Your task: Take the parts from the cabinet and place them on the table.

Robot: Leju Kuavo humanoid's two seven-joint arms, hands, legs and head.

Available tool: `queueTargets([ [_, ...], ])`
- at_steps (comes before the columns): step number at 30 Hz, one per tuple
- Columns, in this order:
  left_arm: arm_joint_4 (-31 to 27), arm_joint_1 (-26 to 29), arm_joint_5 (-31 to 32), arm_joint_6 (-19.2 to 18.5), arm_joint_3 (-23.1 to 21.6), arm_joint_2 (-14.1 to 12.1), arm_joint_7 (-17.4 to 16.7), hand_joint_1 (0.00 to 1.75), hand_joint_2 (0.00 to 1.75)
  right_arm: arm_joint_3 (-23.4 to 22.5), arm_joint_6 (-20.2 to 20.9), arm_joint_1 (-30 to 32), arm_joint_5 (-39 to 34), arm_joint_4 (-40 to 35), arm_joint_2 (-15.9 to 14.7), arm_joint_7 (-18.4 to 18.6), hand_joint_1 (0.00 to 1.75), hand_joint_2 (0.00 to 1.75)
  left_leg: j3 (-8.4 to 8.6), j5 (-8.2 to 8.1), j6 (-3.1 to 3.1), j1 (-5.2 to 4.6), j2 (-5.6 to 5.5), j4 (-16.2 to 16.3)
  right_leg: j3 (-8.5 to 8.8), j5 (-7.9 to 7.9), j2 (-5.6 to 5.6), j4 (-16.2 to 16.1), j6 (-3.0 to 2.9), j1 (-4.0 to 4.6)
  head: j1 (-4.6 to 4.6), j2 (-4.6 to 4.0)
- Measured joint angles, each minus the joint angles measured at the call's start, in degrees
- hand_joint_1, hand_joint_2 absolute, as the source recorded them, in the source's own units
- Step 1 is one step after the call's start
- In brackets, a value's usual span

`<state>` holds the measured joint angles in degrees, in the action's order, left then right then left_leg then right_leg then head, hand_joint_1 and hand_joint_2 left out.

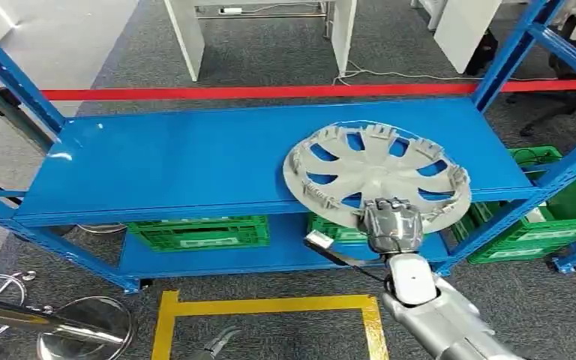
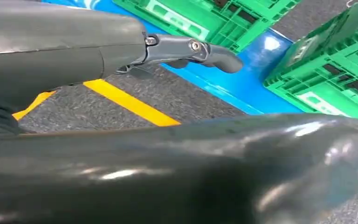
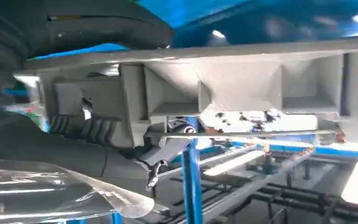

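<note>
Blue shelf rack (image 1: 195,157) spans mid-frame; we reckon it's the cabinet. Grey hubcap (image 1: 379,176) sits center-right, overhanging the front edge so we can grab it. Our right hand (image 1: 392,225) grips its near rim. Left hand (image 2: 191,49) hangs w/ fingers apart, holding nothing.

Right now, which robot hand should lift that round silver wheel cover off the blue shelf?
The right hand: it already grips the near rim of the round silver plastic wheel cover on the blue metal shelf. The left hand hangs low, holding nothing.
</note>
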<state>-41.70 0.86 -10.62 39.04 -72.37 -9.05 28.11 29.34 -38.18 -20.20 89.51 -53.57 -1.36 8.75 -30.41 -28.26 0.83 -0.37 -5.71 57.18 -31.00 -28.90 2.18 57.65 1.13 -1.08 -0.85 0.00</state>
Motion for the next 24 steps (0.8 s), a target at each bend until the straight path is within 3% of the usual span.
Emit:
queueTargets([
  [5,-0.68,0.18,0.07,0.00,0.15,-0.26,-0.24,0.00,0.00,-1.08,-0.35,3.82,-0.59,-13.30,0.50,-5.78,1.75,1.75,-0.17,0.00,0.00,0.01,-0.02,0.00,-0.18,0.00,-0.05,0.01,0.00,0.01,-0.02,0.00],
  [9,-1.12,0.22,0.07,0.00,0.20,-0.44,-0.24,0.00,0.00,-1.29,-1.01,4.75,-0.88,-19.29,0.77,-7.63,1.75,1.75,-0.17,0.00,0.00,0.02,-0.01,0.00,-0.18,0.00,-0.03,0.01,0.00,0.01,-0.02,0.00],
  [15,-1.40,0.46,-0.87,-0.07,0.26,-0.66,-0.20,0.00,0.00,-2.21,-0.99,6.63,-1.53,-28.31,1.25,-13.29,1.75,1.75,-0.19,0.00,0.00,0.02,0.00,0.02,-0.18,0.00,0.02,0.01,0.01,-0.02,-0.02,0.00],
  [24,-1.38,0.52,-3.49,-2.77,0.17,-0.87,-0.13,0.00,0.00,-1.51,-0.96,6.55,-0.50,-33.68,1.27,-14.24,1.75,1.75,-0.19,0.00,0.00,0.02,0.00,0.05,-0.17,0.00,0.00,0.01,0.01,-0.01,-0.02,0.00],
])
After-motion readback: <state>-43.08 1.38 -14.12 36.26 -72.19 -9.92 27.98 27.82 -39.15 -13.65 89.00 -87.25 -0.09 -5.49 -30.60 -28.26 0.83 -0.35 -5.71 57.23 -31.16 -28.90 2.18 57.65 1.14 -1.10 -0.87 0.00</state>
